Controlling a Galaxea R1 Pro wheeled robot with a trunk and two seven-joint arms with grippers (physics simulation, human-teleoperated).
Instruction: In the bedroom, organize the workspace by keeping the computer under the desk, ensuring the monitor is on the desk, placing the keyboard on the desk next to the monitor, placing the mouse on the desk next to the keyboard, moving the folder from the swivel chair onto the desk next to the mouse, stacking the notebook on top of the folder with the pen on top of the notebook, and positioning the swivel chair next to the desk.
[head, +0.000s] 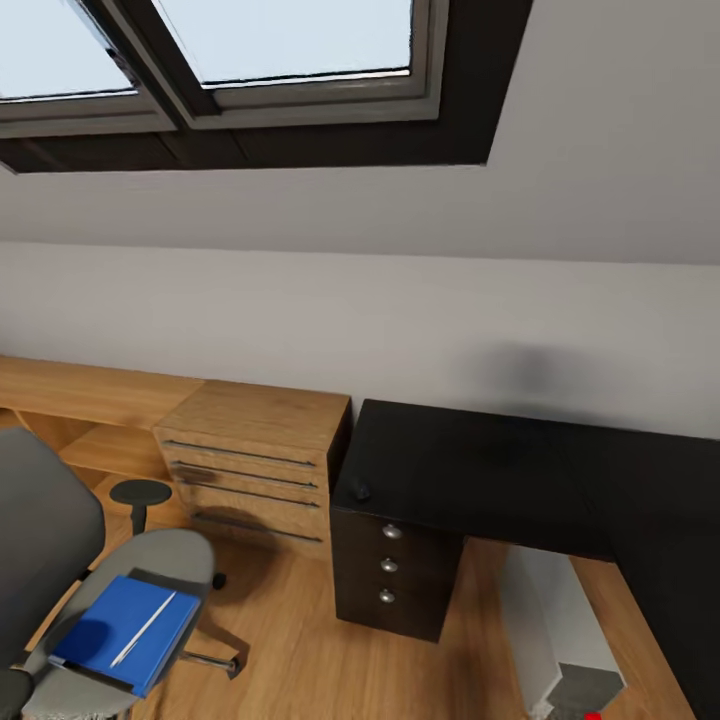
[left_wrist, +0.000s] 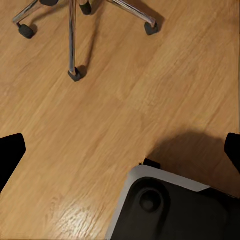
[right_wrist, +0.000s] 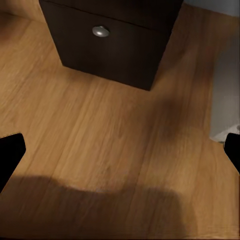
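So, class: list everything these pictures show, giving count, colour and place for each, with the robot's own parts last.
Desk: one, black top, right, against wall.
Drawer knobs: three, silver, desk front.
Mouse: one, black, desk's left corner.
Computer: one, light grey, under desk.
Swivel chair: one, grey, lower left.
Folder: one, blue, on chair seat.
Pen: one, white, on folder.
Wooden cabinet: one, light wood, left of desk.
Skylights: two, black-framed, top.
Left claw: fingertips black, open over floor.
Right claw: same, near drawers.

The swivel chair (head: 70, 560) stands at the left, with grey back and seat, on the wood floor, apart from the desk (head: 500, 470). The blue folder (head: 125, 620) lies flat on its seat, and a thin light pen (head: 143, 628) lies on the folder. The desk has a black top and black drawers (head: 390, 580); a small black mouse (head: 361, 492) sits near its left corner. The light-grey computer (head: 565, 640) stands under the desk.
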